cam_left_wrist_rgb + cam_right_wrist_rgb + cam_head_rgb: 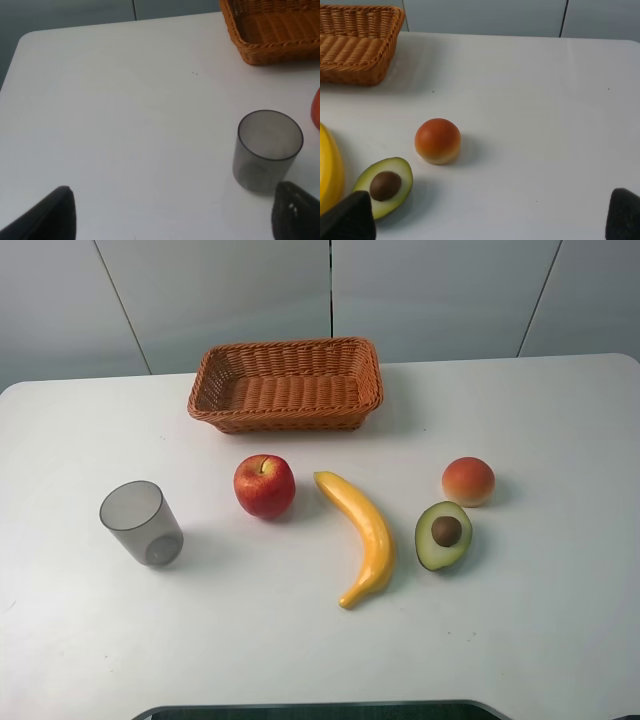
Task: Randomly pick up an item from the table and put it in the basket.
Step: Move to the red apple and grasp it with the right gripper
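The white counter [560, 440] bears the wicker basket [290, 423] at its far side, the red apple [264, 485] in front of it between a banana [362, 535] on the right and a grey cup [142, 523] on the left, while the left end effector [170, 215] and right end effector [485, 217] both gape wide.

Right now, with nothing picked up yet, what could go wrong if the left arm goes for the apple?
The apple is round and lies loose on the table; an off-centre grip could roll it into the banana beside it.
The cup stands close ahead of the open left gripper, roughly between it and the apple; a direct reach may tip it.
The basket has low walls; a release near the rim could let the apple bounce out.
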Robot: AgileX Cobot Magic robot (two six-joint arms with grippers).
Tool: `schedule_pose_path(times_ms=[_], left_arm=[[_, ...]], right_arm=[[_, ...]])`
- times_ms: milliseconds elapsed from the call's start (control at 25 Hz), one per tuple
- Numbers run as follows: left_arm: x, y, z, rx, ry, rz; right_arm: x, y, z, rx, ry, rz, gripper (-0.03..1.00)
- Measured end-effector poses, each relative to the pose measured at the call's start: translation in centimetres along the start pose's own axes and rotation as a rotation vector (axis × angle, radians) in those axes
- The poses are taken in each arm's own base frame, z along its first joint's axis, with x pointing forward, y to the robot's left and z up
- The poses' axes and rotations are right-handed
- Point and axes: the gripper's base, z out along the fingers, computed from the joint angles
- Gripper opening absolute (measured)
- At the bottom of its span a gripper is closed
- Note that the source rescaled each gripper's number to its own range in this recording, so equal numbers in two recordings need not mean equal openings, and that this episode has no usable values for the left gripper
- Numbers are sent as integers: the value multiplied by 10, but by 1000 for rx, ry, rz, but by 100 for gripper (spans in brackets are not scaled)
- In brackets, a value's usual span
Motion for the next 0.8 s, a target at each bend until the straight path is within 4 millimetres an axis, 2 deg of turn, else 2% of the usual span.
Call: schedule_pose_path(times_ms=[800], left_arm=[[0,0,0,0,0,0]], right_arm=[[0,0,0,0,0,0,100]])
